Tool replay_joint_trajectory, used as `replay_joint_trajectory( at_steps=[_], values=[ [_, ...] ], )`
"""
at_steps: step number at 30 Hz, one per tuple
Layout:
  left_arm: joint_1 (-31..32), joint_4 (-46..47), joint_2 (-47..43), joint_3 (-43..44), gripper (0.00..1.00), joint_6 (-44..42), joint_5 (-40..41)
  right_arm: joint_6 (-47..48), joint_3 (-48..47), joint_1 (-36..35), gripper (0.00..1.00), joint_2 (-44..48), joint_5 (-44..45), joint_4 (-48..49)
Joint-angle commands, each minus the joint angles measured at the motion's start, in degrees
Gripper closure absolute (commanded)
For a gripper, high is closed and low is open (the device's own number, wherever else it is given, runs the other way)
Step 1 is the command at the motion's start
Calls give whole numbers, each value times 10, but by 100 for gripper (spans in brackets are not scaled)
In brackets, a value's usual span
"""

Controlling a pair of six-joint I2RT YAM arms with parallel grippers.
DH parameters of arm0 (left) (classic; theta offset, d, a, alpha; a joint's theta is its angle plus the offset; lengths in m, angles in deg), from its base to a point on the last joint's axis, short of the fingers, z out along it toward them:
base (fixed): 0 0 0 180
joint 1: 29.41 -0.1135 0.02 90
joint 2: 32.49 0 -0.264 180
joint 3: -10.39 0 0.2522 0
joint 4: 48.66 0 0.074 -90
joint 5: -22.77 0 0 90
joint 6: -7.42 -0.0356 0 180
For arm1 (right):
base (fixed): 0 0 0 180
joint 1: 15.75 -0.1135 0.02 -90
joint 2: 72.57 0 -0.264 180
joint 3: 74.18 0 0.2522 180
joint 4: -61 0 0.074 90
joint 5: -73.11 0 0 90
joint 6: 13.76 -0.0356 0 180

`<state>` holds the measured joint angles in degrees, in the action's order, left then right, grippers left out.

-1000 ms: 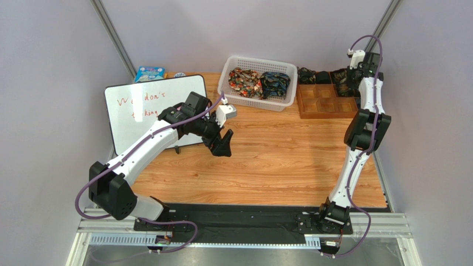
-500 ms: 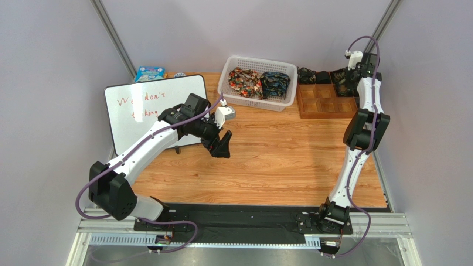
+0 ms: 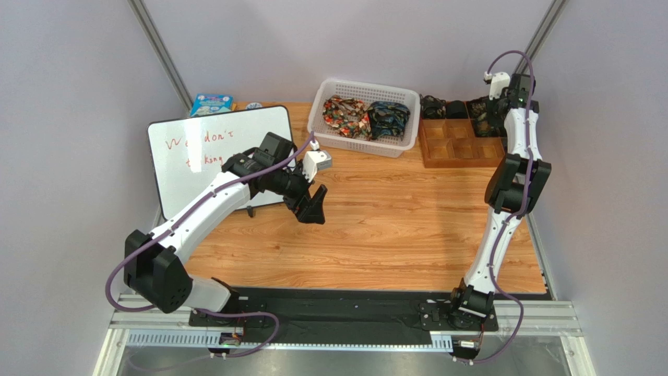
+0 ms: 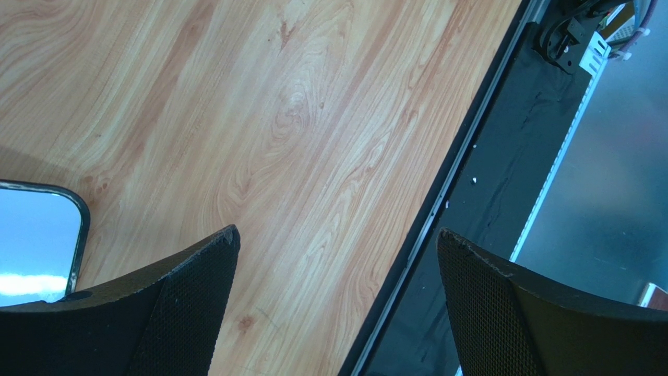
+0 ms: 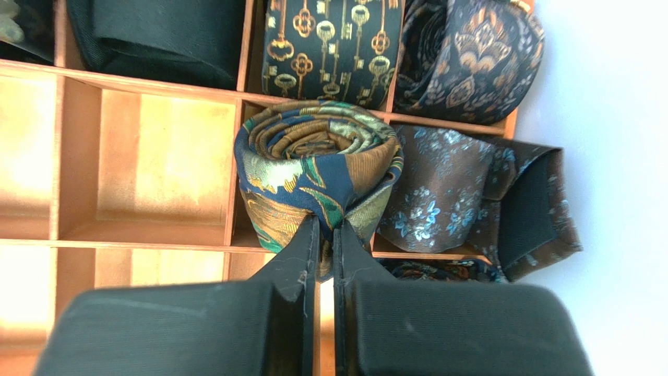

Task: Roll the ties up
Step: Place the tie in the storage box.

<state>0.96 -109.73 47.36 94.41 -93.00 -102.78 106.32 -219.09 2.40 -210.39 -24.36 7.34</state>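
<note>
1. Over the wooden tray (image 5: 141, 84), at its second row, the right gripper (image 5: 319, 235) pinches the lower edge of a rolled tie (image 5: 317, 164) in navy, green and gold. Its fingers are pressed almost together on the fabric.
2. Back row of the tray: a key-patterned tie (image 5: 333, 47) and a paisley tie (image 5: 470, 55), each in its own compartment.
3. Just right of the held roll, in the same row: a brown tie with blue flowers (image 5: 447, 188).
4. Left of the tray: a white basket (image 3: 362, 145) holding two bunched ties (image 3: 345, 113).
5. Farther left of the tray: the left gripper (image 4: 337, 313) hovers over the table (image 3: 392, 227), jaws wide apart and holding nothing, with a whiteboard (image 3: 212, 153) beyond it.
</note>
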Motion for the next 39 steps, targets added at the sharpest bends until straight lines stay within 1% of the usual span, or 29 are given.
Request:
replay_joint_trajectory(
  at_steps=[1,7,17,22,26,29,34,38,39],
  values=[
    [-4,4,-22,-7,0,9,-9,29,-24,-4,100,16,10,-10],
    [-4,7,-16,-1,0,9,-16,45,-21,-3,100,26,8,-11],
    [-6,1,-22,-3,1,8,-16,60,-59,-17,100,-31,25,0],
    [-8,-1,-23,-5,0,9,-18,55,-60,-18,100,-45,39,30],
    [-10,3,-24,-9,1,11,-20,40,-36,-18,100,-40,41,56],
    [-10,4,-24,-7,0,13,-20,35,-18,-21,96,-37,43,83],
    [-12,5,-24,-5,1,15,-22,31,-14,-29,84,-45,46,93],
    [-13,4,-24,-6,0,17,-21,19,-11,-35,84,-47,47,102],
    [-13,4,-24,-6,0,16,-21,9,-11,-35,81,-45,43,103]
  ],
)
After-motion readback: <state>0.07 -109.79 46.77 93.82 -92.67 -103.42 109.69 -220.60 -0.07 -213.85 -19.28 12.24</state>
